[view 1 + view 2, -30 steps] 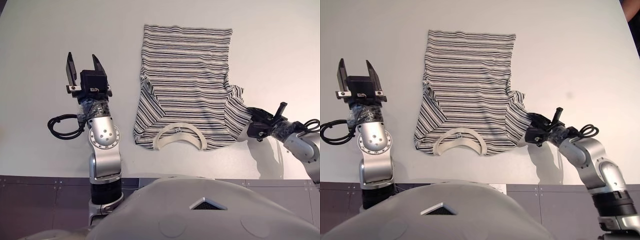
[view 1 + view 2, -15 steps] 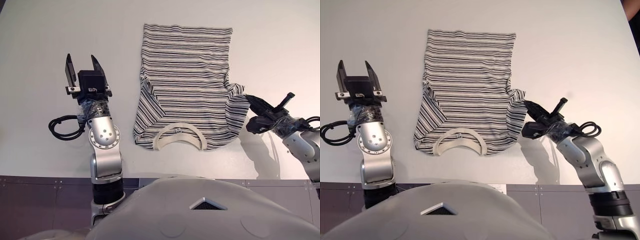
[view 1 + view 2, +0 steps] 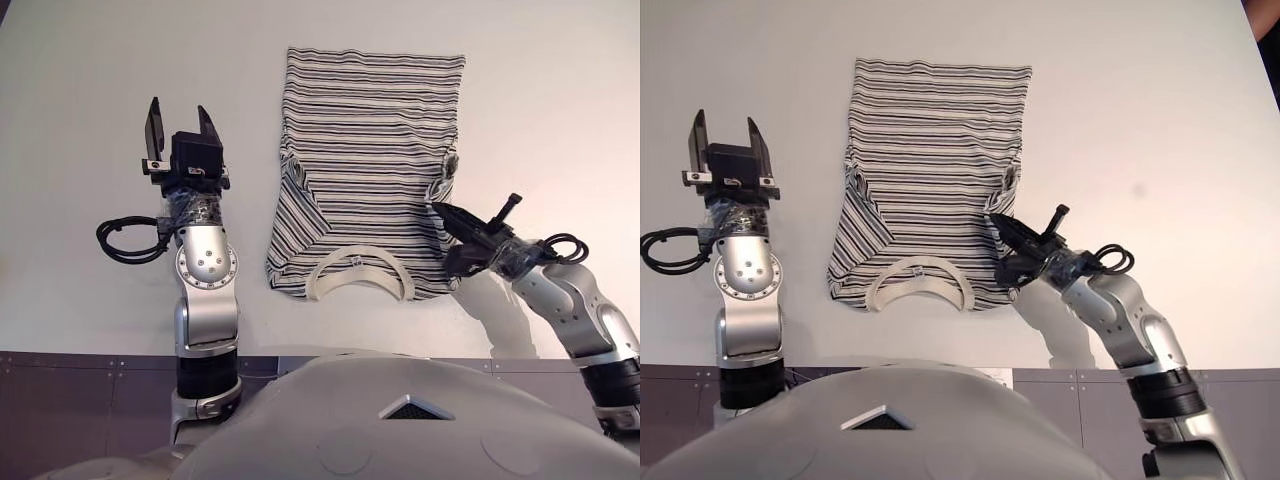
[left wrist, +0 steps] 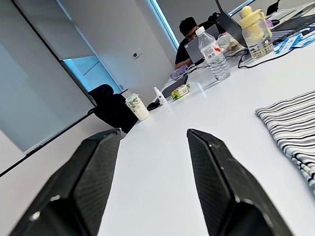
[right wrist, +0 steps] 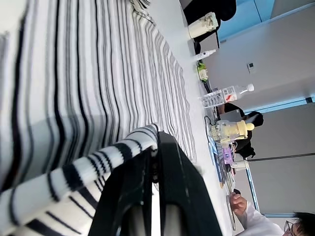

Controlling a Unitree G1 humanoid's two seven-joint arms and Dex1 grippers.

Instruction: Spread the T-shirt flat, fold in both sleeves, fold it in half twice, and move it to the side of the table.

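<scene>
A striped T-shirt [image 3: 370, 130] lies flat on the white table [image 3: 70, 80], its white collar [image 3: 358, 262] toward me. Its left sleeve is folded in over the body. My right gripper [image 3: 446, 214] hovers over the shirt's right side near the collar end, shut on the right sleeve [image 5: 106, 160], which it holds lifted over the shirt body. In the right wrist view the striped cloth is pinched between the fingers [image 5: 172, 162]. My left gripper [image 3: 180, 118] hovers open and empty above the bare table, well to the left of the shirt, fingers [image 4: 216, 167] pointing away from me.
A black cable loop [image 3: 125, 240] lies by my left arm. The table's near edge [image 3: 100, 352] runs just below the collar. Far across the table stand a water bottle [image 4: 214, 49], a cup [image 4: 136, 105] and other items. Bare table surrounds the shirt on both sides.
My right gripper has swung inward to the left, carrying the right sleeve from beside the shirt onto its body. The left gripper shifted slightly right and forward, still open.
</scene>
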